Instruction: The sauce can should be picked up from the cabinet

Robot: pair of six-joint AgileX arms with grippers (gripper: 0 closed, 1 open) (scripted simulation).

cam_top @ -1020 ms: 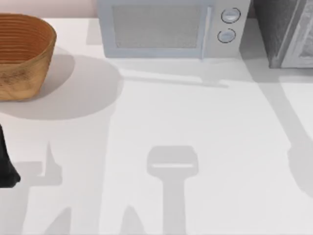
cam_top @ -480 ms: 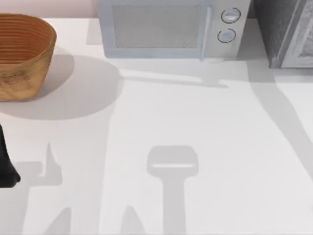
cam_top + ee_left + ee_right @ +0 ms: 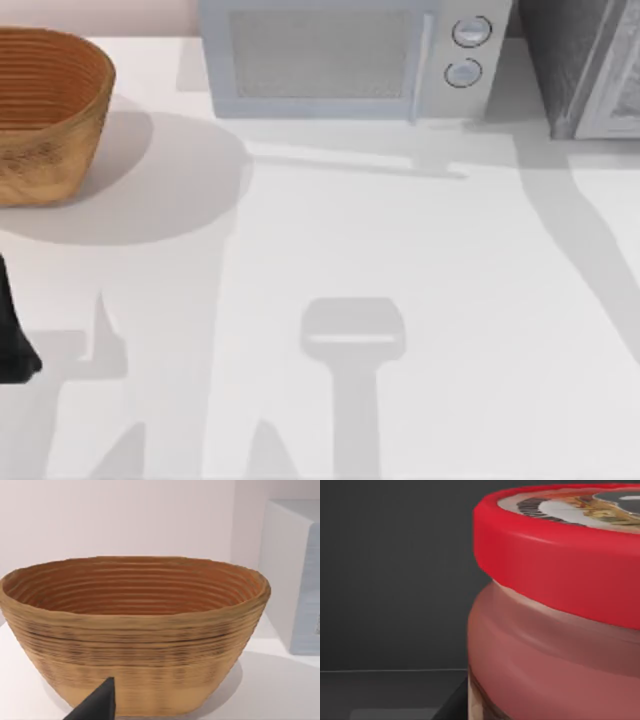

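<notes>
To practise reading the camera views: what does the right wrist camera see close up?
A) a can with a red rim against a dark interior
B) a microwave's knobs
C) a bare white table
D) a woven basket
A: in the right wrist view the sauce can with its red rim looms large before dark grey walls.

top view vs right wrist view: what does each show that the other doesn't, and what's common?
Top view alone: the basket at the table's left, the microwave at the back, the cabinet's speckled outside at the right, and a dark piece of the left arm at the left edge. Right wrist view alone: the sauce can, very close, upright against dark walls. No object is common to both.
</notes>
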